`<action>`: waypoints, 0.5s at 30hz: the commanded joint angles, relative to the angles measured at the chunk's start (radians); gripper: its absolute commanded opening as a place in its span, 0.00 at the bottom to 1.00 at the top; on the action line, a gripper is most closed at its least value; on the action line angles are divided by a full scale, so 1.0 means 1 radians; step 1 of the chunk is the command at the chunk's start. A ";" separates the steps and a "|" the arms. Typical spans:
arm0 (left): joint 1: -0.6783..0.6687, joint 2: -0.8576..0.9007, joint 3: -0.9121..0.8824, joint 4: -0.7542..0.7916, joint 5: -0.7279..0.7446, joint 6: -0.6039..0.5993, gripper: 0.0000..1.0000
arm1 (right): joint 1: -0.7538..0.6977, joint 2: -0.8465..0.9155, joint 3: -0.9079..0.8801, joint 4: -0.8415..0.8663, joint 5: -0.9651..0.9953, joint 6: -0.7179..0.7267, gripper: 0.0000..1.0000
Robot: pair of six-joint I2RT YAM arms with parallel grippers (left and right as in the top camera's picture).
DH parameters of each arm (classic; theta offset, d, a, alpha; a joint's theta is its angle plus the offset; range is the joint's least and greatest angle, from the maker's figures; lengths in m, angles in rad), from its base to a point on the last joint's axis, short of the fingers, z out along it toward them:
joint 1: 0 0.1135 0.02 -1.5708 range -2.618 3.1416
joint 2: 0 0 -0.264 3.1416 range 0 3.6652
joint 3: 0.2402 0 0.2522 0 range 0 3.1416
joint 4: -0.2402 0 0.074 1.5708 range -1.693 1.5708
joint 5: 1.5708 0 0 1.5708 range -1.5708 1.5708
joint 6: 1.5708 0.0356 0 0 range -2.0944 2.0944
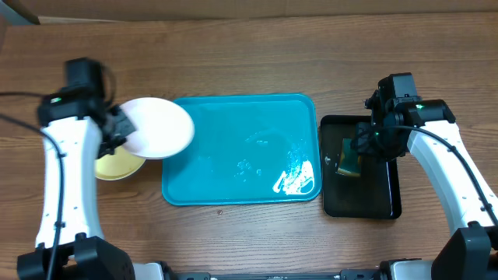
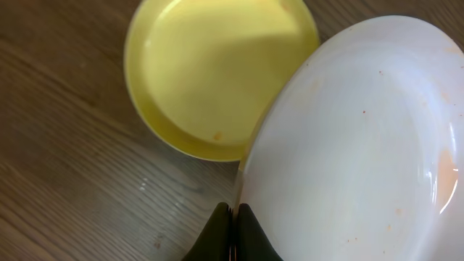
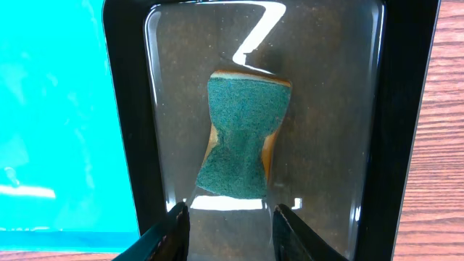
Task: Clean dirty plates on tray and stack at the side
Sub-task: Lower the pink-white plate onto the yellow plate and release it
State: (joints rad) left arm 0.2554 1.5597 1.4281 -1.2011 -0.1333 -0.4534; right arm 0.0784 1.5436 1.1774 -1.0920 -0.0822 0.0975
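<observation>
My left gripper (image 2: 233,221) is clamped shut on the rim of a round shallow white plate (image 2: 348,145). It holds the plate tilted in the air, so the plate's left edge overlaps the round pale yellow-green plate (image 2: 217,72), which lies flat on the brown wooden table (image 1: 233,47) at the left of the overhead frame. I judge the edge grip is there to let me carry the white plate sideways and lower it onto the yellow-green one as a stack. Faint orange specks and a smear near its right edge show in the left wrist view, so it may not be fully clean. I cannot make out a third plate.

My right gripper (image 3: 232,232) hangs with its jaws apart, holding nothing. It is just short of the green-topped sponge (image 3: 243,134), which lies in the wet, narrow black tray (image 3: 406,109), likely parked there because the wiping is over.

Between the two, the large turquoise plastic tray (image 1: 226,117) carries only gleaming wet patches and no plate.
</observation>
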 commanded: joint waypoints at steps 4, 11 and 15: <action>0.199 -0.022 0.010 0.058 0.018 0.001 0.04 | -0.001 -0.017 0.018 0.005 -0.010 0.003 0.39; 0.307 0.019 0.005 0.125 0.018 -0.034 0.04 | -0.001 -0.017 0.018 0.005 -0.010 0.003 0.39; 0.310 0.061 0.005 0.129 0.002 -0.034 0.04 | -0.001 -0.017 0.018 0.004 -0.010 0.003 0.39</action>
State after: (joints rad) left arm 0.5644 1.5814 1.4281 -1.0760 -0.1272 -0.4702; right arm 0.0784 1.5436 1.1774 -1.0920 -0.0818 0.0975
